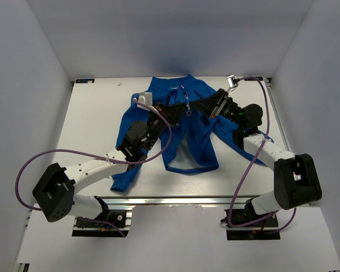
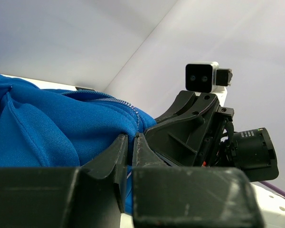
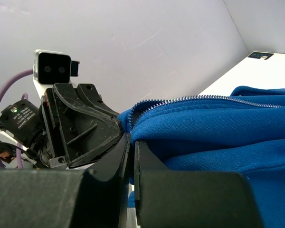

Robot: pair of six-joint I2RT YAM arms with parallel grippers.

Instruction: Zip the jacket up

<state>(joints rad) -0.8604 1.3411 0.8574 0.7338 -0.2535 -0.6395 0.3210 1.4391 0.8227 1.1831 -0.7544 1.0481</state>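
1. While both arms reach away from me across the table [image 1: 90, 124], the nearest part of the jacket [image 1: 198, 141] is one sleeve [image 1: 124, 173], which trails toward the near edge under the left arm.
2. Just past that lies the hem [image 1: 191, 168]. The front gapes open above it and shows pale lining.
3. Farther in, the left gripper [image 1: 178, 107] and the right gripper [image 1: 199, 106] meet tip to tip over the upper chest.
4. From its own wrist camera, the left gripper's fingers [image 2: 115, 156] are pressed nearly together with a fold of blue fleece pinched between them.
5. The right wrist camera shows the same thing: its fingers [image 3: 145, 159] are squeezed onto a blue fold, facing the other gripper.
6. Zipper teeth [image 3: 190, 99] run along the raised fabric edge just beyond the right fingers.
7. Beyond the grippers, the collar [image 1: 178, 85] points at the far edge of the table, near the back wall [image 1: 170, 39].
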